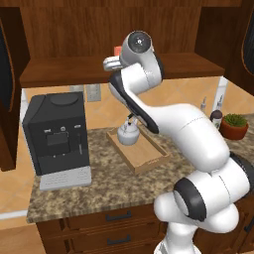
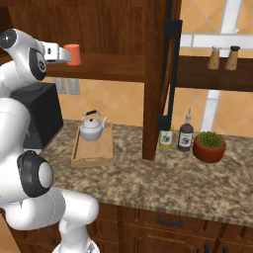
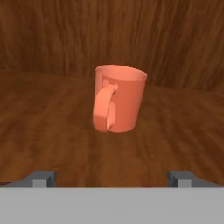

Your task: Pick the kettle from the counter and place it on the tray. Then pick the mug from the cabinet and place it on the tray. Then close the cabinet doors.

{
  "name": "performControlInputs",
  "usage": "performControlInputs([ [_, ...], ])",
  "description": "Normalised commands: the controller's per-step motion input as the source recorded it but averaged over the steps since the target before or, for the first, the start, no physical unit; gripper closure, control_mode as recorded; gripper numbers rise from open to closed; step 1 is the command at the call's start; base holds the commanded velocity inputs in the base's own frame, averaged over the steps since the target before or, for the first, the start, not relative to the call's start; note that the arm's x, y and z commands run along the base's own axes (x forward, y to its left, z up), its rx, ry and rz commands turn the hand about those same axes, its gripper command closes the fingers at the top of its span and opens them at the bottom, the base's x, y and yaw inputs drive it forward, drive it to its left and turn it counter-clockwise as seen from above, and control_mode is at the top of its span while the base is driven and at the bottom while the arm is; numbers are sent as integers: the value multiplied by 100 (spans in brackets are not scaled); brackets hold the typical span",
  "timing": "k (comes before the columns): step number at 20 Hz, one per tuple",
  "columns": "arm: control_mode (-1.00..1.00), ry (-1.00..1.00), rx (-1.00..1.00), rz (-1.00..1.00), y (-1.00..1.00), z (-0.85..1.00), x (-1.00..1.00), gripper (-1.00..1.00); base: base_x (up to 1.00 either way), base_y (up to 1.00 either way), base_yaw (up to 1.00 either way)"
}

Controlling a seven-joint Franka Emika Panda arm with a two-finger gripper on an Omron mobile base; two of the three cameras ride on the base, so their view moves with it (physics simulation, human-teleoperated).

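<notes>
We start with the cabinet [image 2: 113, 29], the dark wood mass across the top of the right base view, its shelf running along the upper left of that frame. Below it the tabletop [image 2: 163, 183] spreads across the middle, and on it, left of centre, lies the tray [image 2: 94, 150] with the kettle [image 2: 93, 127] already standing at its far end, so we judge the first part of the task done. The mug [image 2: 72, 54] stands upright on the cabinet shelf in the upper left of the right base view, and the gripper [image 2: 63, 55] sits just beside it, jaws spread wide and holding nothing.

The step in hand is the reach for the mug. In the hand view the mug [image 3: 118, 98] sits in the middle of the frame, a little right of centre, with its handle turned toward the camera and the two finger tips low at either side. To do this well, we would bring the gripper straight in level with the shelf so the jaws pass either side of the body, and close only once the body lies between them; the handle facing us could catch a finger if we drift left.

The hand view gives us the handle's direction, which the base views do not. In the left base view the arm covers most of the mug [image 1: 117, 50], while the right base view shows it whole beside the gripper.
</notes>
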Motion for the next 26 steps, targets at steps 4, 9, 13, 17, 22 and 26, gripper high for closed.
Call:
performControlInputs([
  [4, -100, 0, -1, -11, 16, 12, 25, -100, 0, 0, 0],
  [9, -100, 0, 0, -11, 8, -1, 17, -100, 0, 0, 0],
  [13, -100, 0, 0, -6, 2, -4, 26, -100, 0, 0, 0],
  [17, -100, 1, 0, -4, 0, -9, 36, -100, 0, 0, 0],
  [22, -100, 10, 0, -3, 0, -12, 35, -100, 0, 0, 0],
  [26, -100, 0, 0, -2, 5, -1, 17, -100, 0, 0, 0],
])
